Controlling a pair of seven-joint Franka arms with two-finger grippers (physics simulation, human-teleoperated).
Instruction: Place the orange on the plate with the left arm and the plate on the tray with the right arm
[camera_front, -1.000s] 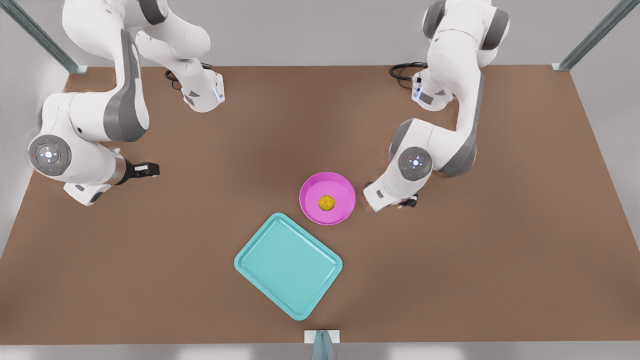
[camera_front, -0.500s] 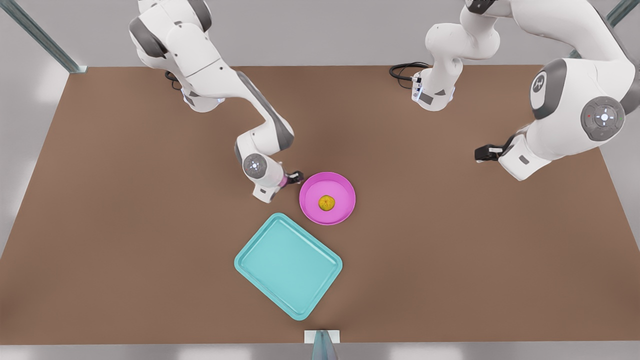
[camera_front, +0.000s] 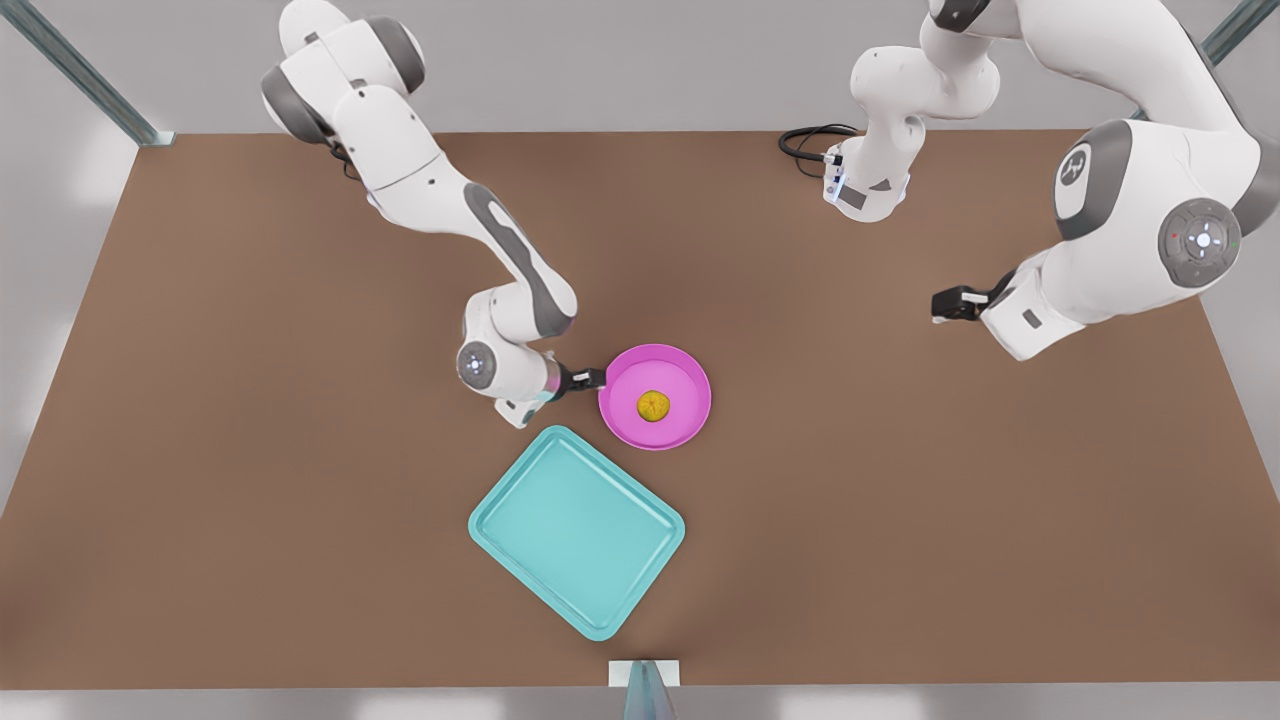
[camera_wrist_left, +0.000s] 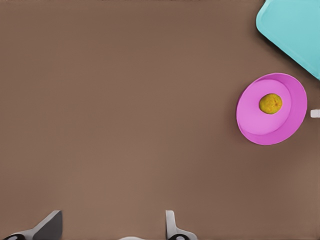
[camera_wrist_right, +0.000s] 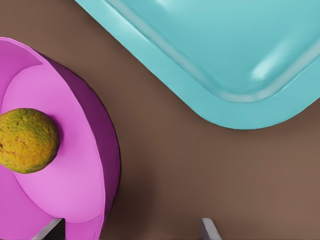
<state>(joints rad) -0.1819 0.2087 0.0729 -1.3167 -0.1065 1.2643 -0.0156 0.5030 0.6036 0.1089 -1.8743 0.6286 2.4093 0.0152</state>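
The orange (camera_front: 653, 405) lies in the middle of the pink plate (camera_front: 680, 432), which rests on the table just beyond the teal tray (camera_front: 577, 530). My right gripper (camera_front: 592, 379), on the arm at the front view's left, is at the plate's rim. In the right wrist view it is open (camera_wrist_right: 131, 226), with the rim of the plate (camera_wrist_right: 95, 165) between its fingers, the orange (camera_wrist_right: 27, 140) and the tray (camera_wrist_right: 210, 45) close by. My left gripper (camera_front: 942, 303) hangs open (camera_wrist_left: 111, 224) far off at the front view's right, over bare table, with the plate (camera_wrist_left: 282, 127) in the distance.
The brown table (camera_front: 900, 500) has open room on both sides of the tray. Black cables (camera_front: 805, 140) lie by one arm base at the back. A small white bracket (camera_front: 644, 673) sits at the table's front edge.
The right arm has swung in from the front view's far left, and its gripper has closed in on the plate's rim. The left arm has pulled back from the plate to the front view's right.
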